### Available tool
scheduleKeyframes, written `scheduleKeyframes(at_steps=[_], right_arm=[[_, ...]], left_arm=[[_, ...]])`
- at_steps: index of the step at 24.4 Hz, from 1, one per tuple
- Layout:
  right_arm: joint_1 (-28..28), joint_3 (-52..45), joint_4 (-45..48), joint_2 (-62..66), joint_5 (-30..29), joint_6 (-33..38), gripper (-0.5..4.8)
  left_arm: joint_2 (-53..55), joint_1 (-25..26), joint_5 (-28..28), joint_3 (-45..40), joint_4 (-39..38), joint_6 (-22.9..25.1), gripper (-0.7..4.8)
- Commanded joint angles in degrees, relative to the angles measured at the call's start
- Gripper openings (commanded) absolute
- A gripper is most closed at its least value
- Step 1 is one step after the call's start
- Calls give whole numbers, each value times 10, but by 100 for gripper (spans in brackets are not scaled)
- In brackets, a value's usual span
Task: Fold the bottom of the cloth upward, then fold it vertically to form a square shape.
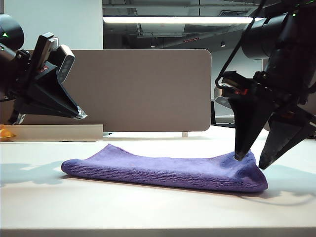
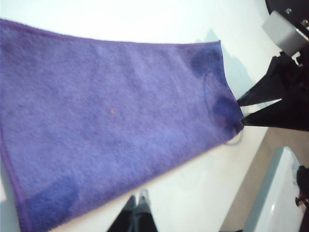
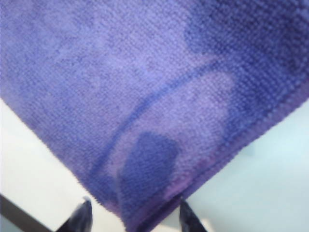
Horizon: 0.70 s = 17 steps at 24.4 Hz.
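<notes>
At the left of the scene the left tool hangs raised above the table, its tips pressed together and holding nothing, well clear of the cloth's left end. The cloth lies across the middle of the table as a long, low purple band, already doubled over once by the look of its rounded near edge (the first fold seems done, the second not yet). At its right end the right tool stands with its tips spread wide, one finger pressing down into the fabric and the other hanging just off the cloth's right edge; in its own wrist view the two tips straddle the cloth's corner, with nothing pinched between them. The risk from here, as I judge it, lies in that straddle: if the tips close so near the hem they may catch only the top layer, so the doubled cloth peels apart when lifted. With the left tool up and away, nothing pins the far-left end, so a sideways pull could drag the whole cloth rather than fold it.
</notes>
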Motion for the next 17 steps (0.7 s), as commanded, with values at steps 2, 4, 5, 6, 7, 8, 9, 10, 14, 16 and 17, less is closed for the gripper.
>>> scheduleKeyframes(at_steps=[2,4,5,6,7,8,9,10,14,16,17], right_arm=[[-1,2,4,-2,19,14,235],[-1,2,13,-1,21,28,235],[-1,2,16,-1,21,33,234],[-1,2,19,-1,21,40,235],[-1,2,21,0,21,43,235],[-1,2,22,1,21,47,235],[-1,2,23,2,21,50,235],[-1,2,25,4,21,51,235],[-2,2,30,18,22,54,235],[-4,2,38,24,23,54,235],[-5,2,45,26,24,55,235]], left_arm=[[-2,-2,-9,-1,26,-20,-6],[-2,-2,-8,-1,31,-24,-6],[-2,-2,-8,-1,31,-24,-6],[-2,-2,-8,-1,31,-24,-6],[-2,-2,-7,-1,31,-24,-6],[-2,-2,-7,-1,31,-24,-6],[-2,-2,-7,-1,31,-24,-6],[-2,-2,-7,-1,30,-27,-6],[-2,-2,-6,-1,29,-33,-6],[-2,-2,-5,-1,29,-38,-6],[-2,-2,-4,-1,28,-39,-6]])
